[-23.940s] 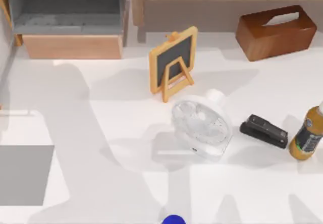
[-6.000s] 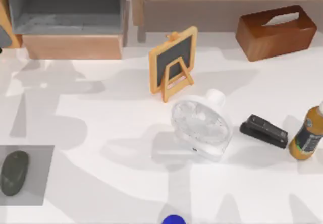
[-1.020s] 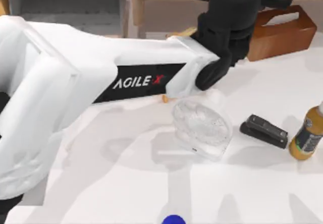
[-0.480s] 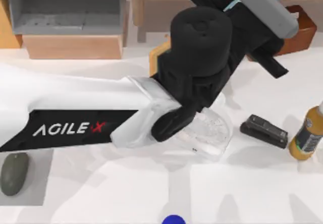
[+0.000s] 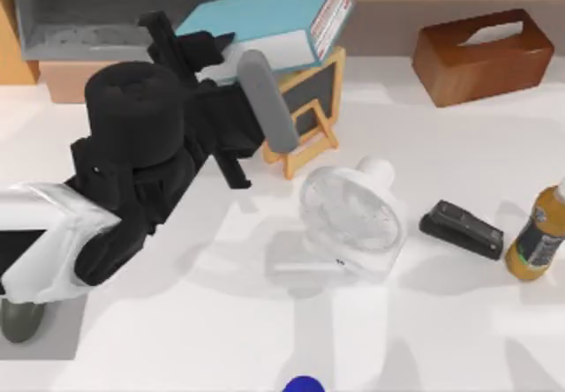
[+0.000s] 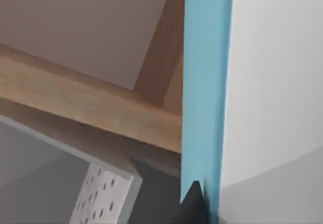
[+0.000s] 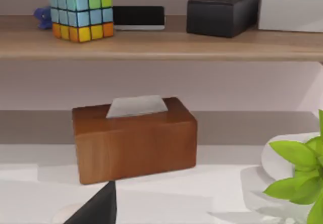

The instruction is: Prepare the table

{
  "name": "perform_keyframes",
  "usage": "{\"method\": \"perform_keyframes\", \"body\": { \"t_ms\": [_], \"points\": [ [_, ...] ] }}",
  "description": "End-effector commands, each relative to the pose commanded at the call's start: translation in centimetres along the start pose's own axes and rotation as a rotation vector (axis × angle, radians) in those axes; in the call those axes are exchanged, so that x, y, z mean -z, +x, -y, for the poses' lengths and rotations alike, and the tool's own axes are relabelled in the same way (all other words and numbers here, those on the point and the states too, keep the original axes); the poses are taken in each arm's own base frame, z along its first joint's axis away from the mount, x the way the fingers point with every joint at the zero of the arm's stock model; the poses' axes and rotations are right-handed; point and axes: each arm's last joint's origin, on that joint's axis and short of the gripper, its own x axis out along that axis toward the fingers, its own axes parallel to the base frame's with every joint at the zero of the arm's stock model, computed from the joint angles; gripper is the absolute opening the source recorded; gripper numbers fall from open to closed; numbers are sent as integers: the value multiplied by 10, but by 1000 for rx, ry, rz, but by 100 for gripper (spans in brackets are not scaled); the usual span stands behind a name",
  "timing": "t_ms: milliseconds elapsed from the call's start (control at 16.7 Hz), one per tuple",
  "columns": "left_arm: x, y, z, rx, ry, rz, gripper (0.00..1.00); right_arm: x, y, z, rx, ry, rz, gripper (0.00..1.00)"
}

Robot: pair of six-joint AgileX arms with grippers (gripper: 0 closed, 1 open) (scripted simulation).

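Now the left gripper (image 5: 231,56) is above the rear left of the table (image 5: 265,339), clamped on a blue book (image 5: 278,17). A second ago the arm reached right over the fan (image 5: 351,220), showing its AGILEX lettering; it has since swung left, so the book is probably in transit to a placement. The book's red spine label is unreadable. The right gripper is empty.
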Motion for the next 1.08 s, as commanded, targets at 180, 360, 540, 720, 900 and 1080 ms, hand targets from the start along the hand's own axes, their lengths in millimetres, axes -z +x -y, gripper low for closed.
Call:
{"method": "perform_keyframes", "body": {
  "t_ms": [180,360,540,720,900,1080],
  "points": [
    [61,6,-4,18,195,-199,0,0,0,0,0,0,0,100],
    [107,23,-14,24,310,-314,0,0,0,0,0,0,0,100],
    [126,37,-20,21,357,-332,0,0,0,0,0,0,0,100],
    [127,38,-21,20,358,-332,0,0,0,0,0,0,0,100],
    [126,38,-20,21,359,-333,0,0,0,0,0,0,0,100],
    [127,48,-26,6,358,-328,0,0,0,0,0,0,0,100]
  ]
}}
